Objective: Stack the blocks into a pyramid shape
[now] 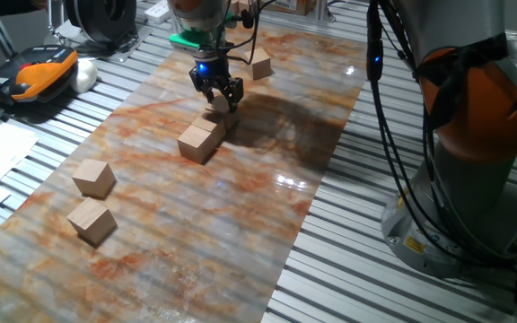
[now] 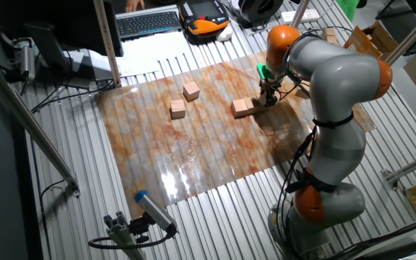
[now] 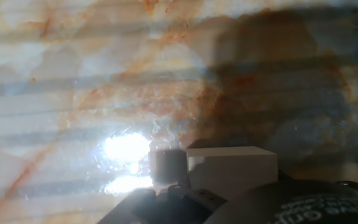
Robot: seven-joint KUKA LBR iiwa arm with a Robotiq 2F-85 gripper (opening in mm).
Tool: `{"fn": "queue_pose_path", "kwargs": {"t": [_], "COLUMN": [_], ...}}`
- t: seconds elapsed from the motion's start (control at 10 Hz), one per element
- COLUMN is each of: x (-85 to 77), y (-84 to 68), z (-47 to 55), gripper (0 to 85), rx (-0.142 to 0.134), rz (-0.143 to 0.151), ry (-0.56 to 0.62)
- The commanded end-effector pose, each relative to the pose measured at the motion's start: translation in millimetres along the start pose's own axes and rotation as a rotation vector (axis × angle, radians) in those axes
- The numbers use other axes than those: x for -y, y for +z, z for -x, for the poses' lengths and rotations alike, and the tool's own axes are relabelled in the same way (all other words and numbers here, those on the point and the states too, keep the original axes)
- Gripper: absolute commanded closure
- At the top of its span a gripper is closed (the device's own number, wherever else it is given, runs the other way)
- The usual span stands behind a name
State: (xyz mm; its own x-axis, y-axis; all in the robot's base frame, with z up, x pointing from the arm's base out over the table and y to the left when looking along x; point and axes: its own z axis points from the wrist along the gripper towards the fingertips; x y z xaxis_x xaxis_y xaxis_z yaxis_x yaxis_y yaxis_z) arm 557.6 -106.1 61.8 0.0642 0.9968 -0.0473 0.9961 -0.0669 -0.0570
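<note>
— Gripper (image 1: 217, 92)?
— Clamped on one block (image 1: 219, 105), low over the marbled surface (image 1: 240, 206), just beside another block (image 1: 197, 141).
— Others?
— Two blocks (image 1: 92, 199) lying well apart, nearer the camera.

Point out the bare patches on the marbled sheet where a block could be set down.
Free: the wide stretch of the marbled sheet right of the two loose blocks and nearer the camera than the block row; also the shadowed patch between that row and the far block. Crowded: around the gripper at the row's far end.
</note>
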Motion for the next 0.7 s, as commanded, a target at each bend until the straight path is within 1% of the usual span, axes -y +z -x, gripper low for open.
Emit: {"fn": "queue_pose_path", "kwargs": {"t": [0.0,0.6], "x": [-0.1,-0.7], "y": [0.1,1.2], "z": [0.0,0.0], "gripper": [85.0,85.0], "rx": [0.001,-0.003], "rz": [-0.001,0.004], "ry": [-0.002,-0.005]}}
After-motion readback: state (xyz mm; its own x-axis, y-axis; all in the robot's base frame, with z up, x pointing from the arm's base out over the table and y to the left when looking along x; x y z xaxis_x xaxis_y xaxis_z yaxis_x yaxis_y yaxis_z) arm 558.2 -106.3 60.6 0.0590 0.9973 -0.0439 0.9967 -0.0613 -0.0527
